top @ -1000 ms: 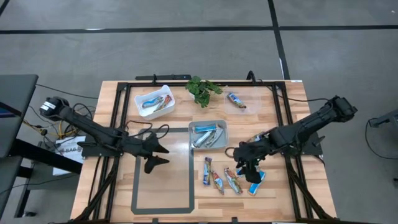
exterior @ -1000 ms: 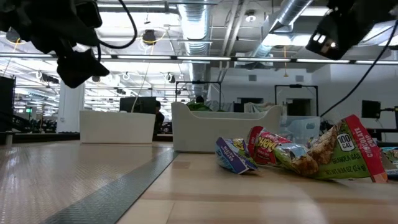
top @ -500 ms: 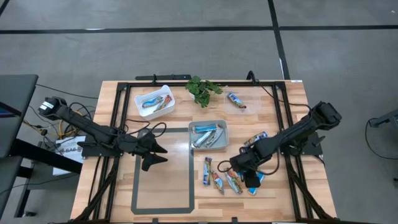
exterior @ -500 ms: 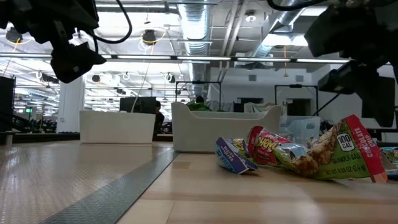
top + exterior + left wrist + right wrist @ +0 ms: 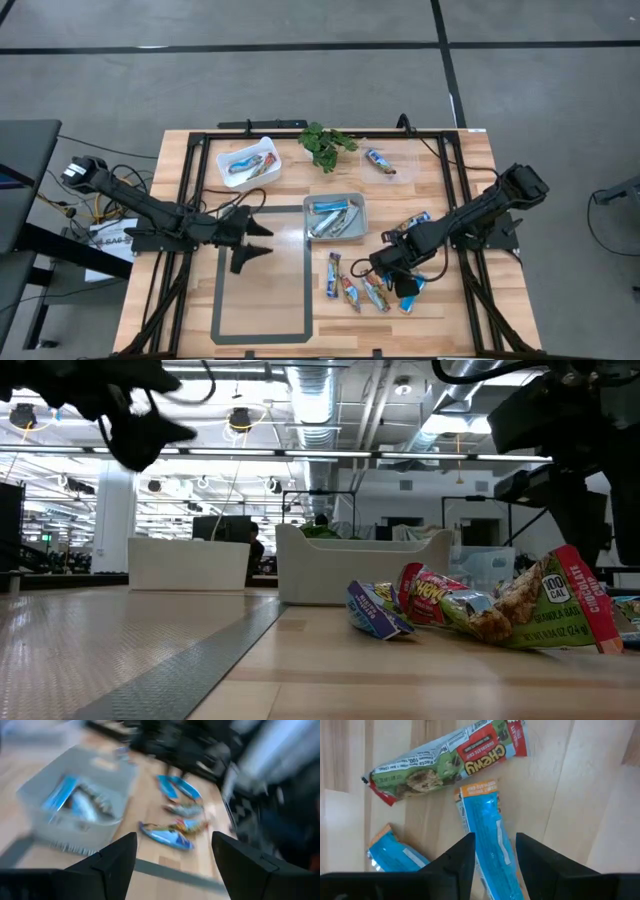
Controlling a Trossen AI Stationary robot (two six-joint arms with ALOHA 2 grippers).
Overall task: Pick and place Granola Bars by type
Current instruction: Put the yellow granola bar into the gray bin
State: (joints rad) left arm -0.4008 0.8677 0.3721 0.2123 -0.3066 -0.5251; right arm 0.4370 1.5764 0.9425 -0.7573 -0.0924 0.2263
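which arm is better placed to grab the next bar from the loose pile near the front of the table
The right. Its gripper hangs open directly over a blue bar in the pile, jaws either side of it. The left gripper waits open over the taped rectangle, away from the loose bars.

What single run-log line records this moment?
right gripper: open, above blue foil bar | left gripper: open, waiting over taped rectangle | grey centre bin: holds bars

Robotics lab in an open industrial hall. Wooden test table (image 5: pixel 190 160) on a black frame sits on grey floor (image 5: pixel 250 90) marked with black tape lines, cables (image 5: pixel 85 208) trailing off one side. Behind it: exposed ceiling ducts (image 5: pixel 470 385), strip lights (image 5: pixel 400 455) and workstations (image 5: pixel 220 528), a person seated among them.
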